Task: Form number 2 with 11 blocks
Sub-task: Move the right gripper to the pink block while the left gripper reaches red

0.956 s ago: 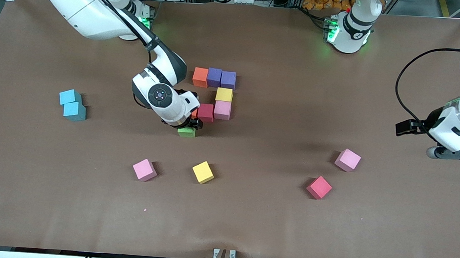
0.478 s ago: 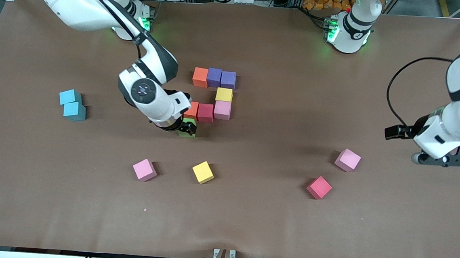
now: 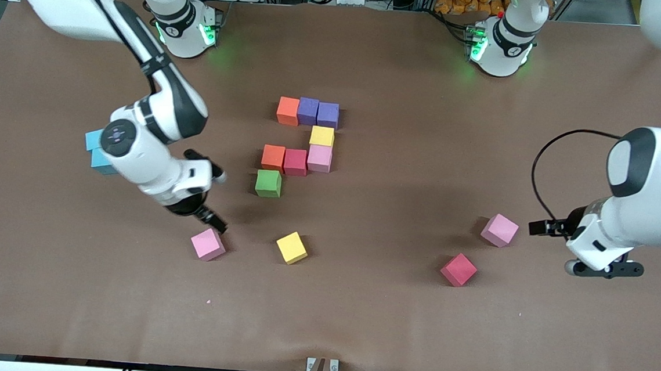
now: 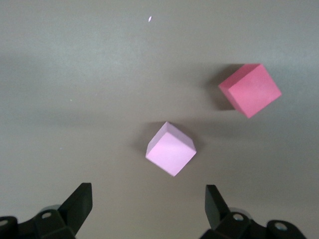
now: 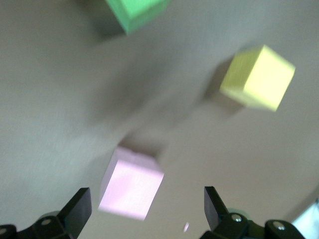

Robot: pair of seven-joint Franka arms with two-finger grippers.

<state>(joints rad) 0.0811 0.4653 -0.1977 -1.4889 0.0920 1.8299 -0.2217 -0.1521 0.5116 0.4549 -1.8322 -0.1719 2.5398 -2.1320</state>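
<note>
On the brown bench (image 3: 390, 329) a partly built number 2 (image 3: 304, 143) sits near the middle: an orange block (image 3: 288, 111) and two purple blocks (image 3: 308, 111) (image 3: 328, 115) form the row farthest from the front camera, a yellow block (image 3: 322, 136) sits just below the purple block at the left arm's end of that row, then a row of pink block (image 3: 319, 158), red block (image 3: 295, 162) and second orange block (image 3: 273, 157), all edge to edge, and a green block (image 3: 268, 183) sits nearer the camera, touching that second orange one. Four blocks lie loose and nearer the camera: a pink one (image 3: 208, 244) toward the right arm's end, a yellow one (image 3: 292, 247) beside it, a red one (image 3: 458, 269) and another pink one (image 3: 499, 230) toward the left arm's end. The right gripper (image 3: 213, 200) hangs over the bench just above the loose pink block (image 5: 130, 183), its jaws spread wide and holding nothing; its wrist view also catches the loose yellow block (image 5: 258, 78) and the green block (image 5: 137, 11). The left gripper (image 3: 604, 268) is over the bench near the other loose pink block (image 4: 170, 149) and the loose red block (image 4: 250, 89), its jaws likewise released and empty. Two light-blue blocks (image 3: 93, 144) sit toward the right arm's end, partly hidden by the right arm.
</note>
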